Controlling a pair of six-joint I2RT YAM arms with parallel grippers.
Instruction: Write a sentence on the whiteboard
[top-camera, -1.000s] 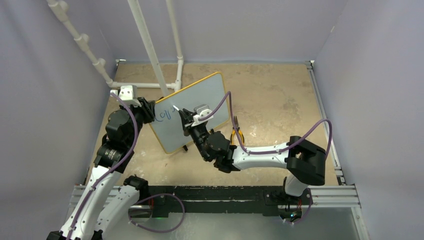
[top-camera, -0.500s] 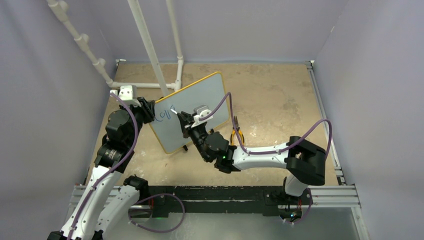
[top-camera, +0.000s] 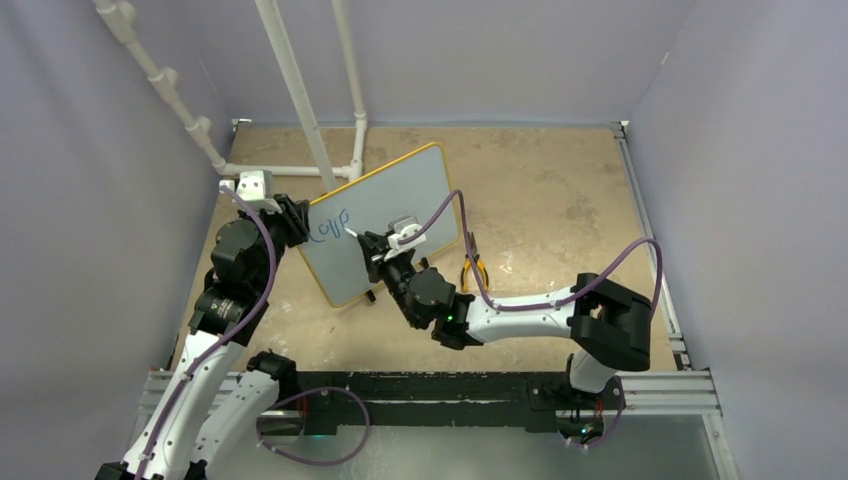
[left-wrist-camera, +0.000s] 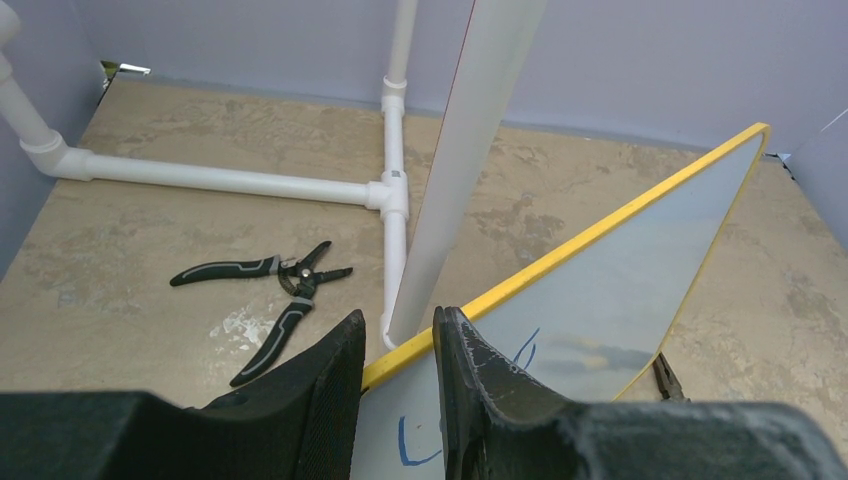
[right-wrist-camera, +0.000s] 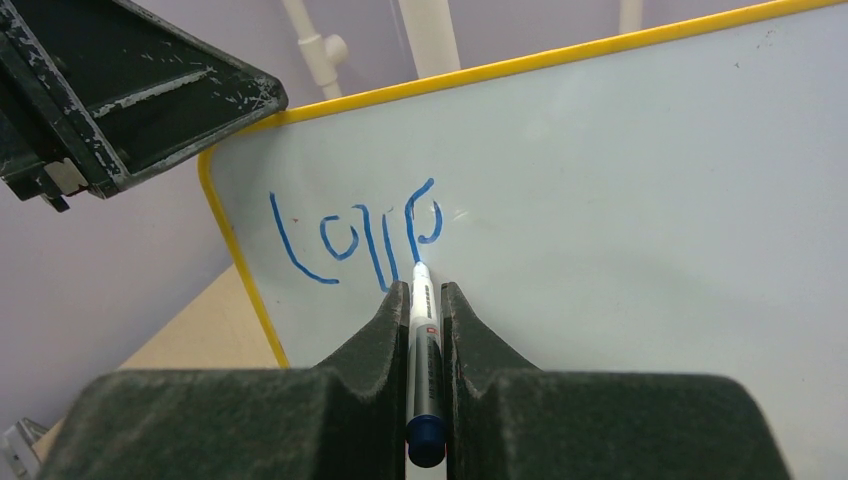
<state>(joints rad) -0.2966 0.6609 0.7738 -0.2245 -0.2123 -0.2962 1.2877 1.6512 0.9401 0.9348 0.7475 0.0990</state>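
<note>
The whiteboard (top-camera: 405, 195), pale grey with a yellow frame, stands tilted on the table. My left gripper (top-camera: 297, 222) is shut on its left edge; in the left wrist view the yellow frame (left-wrist-camera: 600, 225) runs between my left gripper's (left-wrist-camera: 398, 318) fingers. My right gripper (top-camera: 376, 246) is shut on a white marker (right-wrist-camera: 422, 325) with a blue end. The marker tip touches the board (right-wrist-camera: 650, 180). The sentence (right-wrist-camera: 355, 235) is a few blue strokes, roughly "lo" and two tall loops, near the board's left end; it also shows in the top view (top-camera: 330, 228).
A white pipe frame (top-camera: 300, 110) stands behind the board, its upright (left-wrist-camera: 470, 150) close to my left fingers. Black-and-grey pliers (left-wrist-camera: 265, 290) lie behind the board. Orange-handled pliers (top-camera: 473, 268) lie right of the board. Purple walls enclose the table.
The right gripper has slid the marker a little right and down along the board, and new blue strokes have been added to the writing. The left gripper has not moved.
</note>
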